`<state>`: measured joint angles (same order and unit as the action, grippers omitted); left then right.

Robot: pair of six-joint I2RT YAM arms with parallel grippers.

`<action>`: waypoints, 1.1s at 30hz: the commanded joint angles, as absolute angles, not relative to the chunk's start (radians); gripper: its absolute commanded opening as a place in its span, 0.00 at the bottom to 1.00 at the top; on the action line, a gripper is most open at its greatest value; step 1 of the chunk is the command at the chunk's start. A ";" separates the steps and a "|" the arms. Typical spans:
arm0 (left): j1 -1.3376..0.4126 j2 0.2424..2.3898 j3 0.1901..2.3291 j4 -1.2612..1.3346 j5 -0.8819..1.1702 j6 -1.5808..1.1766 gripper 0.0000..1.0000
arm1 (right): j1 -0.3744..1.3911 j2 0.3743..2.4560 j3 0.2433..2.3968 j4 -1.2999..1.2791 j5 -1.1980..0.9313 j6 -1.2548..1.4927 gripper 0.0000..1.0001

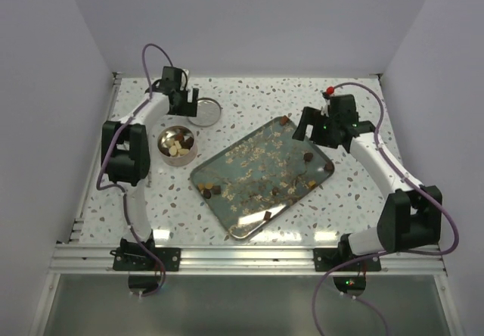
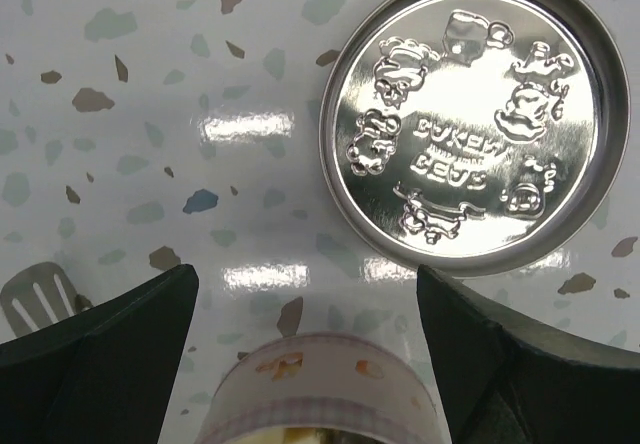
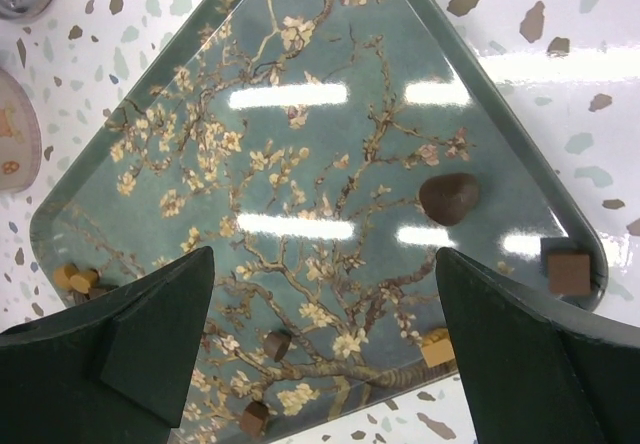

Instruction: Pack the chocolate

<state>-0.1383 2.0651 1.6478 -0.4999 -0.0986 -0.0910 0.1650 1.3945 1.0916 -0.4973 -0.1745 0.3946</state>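
Chocolate pieces lie scattered on a teal tray [image 1: 249, 162] printed with blossom branches. A dark heart piece [image 3: 448, 199], a brown square [image 3: 568, 272], a tan piece [image 3: 436, 348] and a dark round [image 3: 276, 344] show in the right wrist view. More chocolate fills a small round tin [image 1: 177, 145] left of the tray. My right gripper [image 3: 325, 259] hangs open over the tray's right corner, holding nothing. My left gripper [image 2: 305, 279] is open and empty above the table between the tin's rim [image 2: 320, 384] and its embossed silver lid [image 2: 475, 114].
The lid [image 1: 204, 111] lies flat on the speckled table behind the tin. A small slotted metal utensil [image 2: 35, 294] shows at the left edge of the left wrist view. White walls close in the table on three sides.
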 commanded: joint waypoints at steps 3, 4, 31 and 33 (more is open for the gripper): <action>-0.133 2.149 1.782 -0.428 -0.077 -0.089 0.96 | 0.206 1.463 1.184 -0.466 -0.135 0.410 0.95; -0.133 2.164 1.798 -0.429 -0.080 -0.087 0.96 | 0.210 1.477 1.187 -0.465 -0.132 0.410 0.95; -0.126 2.407 2.000 -0.512 -0.126 -0.095 0.42 | 0.268 1.700 1.376 -0.446 -0.150 0.408 0.95; -0.126 2.414 1.999 -0.515 -0.126 -0.092 0.34 | 0.267 1.698 1.374 -0.446 -0.150 0.408 0.95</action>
<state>-0.1322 2.3917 1.9747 -0.5034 -0.1196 -0.1112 0.2619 1.7020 1.3312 -0.4793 -0.1463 0.4183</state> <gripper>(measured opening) 0.368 0.952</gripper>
